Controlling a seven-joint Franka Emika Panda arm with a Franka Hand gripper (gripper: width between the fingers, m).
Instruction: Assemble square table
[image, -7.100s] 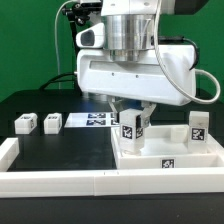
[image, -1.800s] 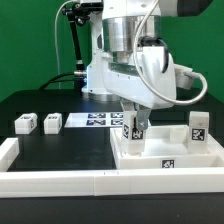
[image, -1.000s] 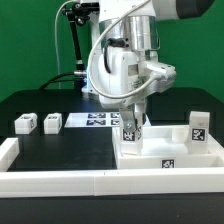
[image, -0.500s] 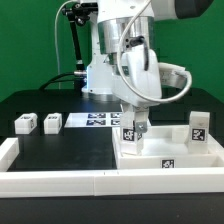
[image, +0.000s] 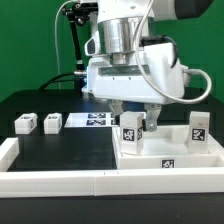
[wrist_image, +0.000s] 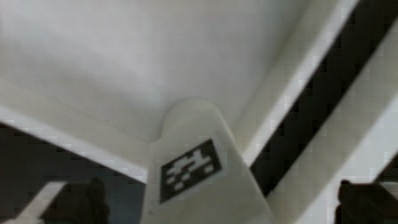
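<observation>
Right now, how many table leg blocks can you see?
4 leg blocks: two on the black surface at the exterior view's left, one upright below the gripper, one on the slab's right.

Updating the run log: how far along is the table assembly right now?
Done: nothing confirmable; the corner leg stands on the tabletop at the exterior view's right, attachment unclear. In hand: the gripper straddles a second leg upright on the tabletop, jaws apparently open. Left: that one, plus the outer leg and inner leg, loose on the black table.
</observation>
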